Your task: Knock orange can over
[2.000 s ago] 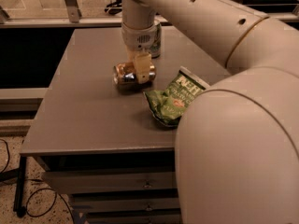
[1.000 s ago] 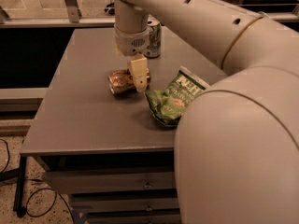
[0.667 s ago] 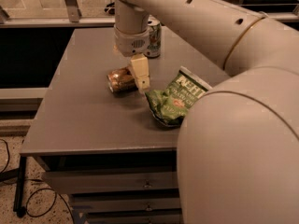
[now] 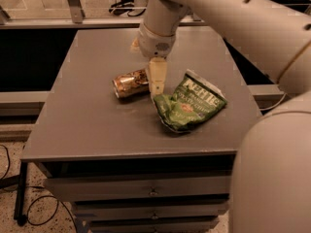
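The orange can (image 4: 129, 84) lies on its side on the grey table (image 4: 87, 125), left of centre, with its silver end pointing left. My gripper (image 4: 156, 77) hangs from the cream arm and points down. It sits at the can's right end, touching it or very nearly so. It holds nothing that I can see.
A crumpled green chip bag (image 4: 192, 103) lies just right of the gripper. Drawers (image 4: 153, 192) sit under the table's front edge. My arm's large cream body (image 4: 272, 178) fills the right side. A metal rail (image 4: 73, 4) stands behind the table.
The gripper has shifted slightly right, from over the can to its right end. The can stays on its side. The white-and-green can behind is now hidden by the arm.
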Controlling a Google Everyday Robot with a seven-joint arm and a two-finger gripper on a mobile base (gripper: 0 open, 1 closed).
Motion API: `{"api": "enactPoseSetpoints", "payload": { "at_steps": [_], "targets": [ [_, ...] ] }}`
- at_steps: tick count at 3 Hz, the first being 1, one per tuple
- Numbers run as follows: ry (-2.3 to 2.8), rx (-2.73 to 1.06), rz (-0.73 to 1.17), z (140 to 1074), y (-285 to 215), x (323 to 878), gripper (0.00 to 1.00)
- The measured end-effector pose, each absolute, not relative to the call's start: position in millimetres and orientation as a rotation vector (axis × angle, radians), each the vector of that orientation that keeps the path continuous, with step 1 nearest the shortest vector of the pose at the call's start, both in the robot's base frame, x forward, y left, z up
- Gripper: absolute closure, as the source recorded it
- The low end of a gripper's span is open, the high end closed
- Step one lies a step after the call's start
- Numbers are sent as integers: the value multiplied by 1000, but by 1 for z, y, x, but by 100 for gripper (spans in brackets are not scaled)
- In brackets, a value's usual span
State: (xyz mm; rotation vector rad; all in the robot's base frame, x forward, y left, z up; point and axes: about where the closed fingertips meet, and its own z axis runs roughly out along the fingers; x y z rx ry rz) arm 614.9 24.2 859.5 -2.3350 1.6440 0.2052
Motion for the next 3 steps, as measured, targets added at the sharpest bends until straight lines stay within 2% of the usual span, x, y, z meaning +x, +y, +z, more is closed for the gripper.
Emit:
{"api": "enactPoseSetpoints", "payload": {
  "at_steps": [2,3],
  "targets": [
    [1466,-1935,452,870,13,568,0],
    [1435,-1794,424,887,-8,574,0]
  ]
}}
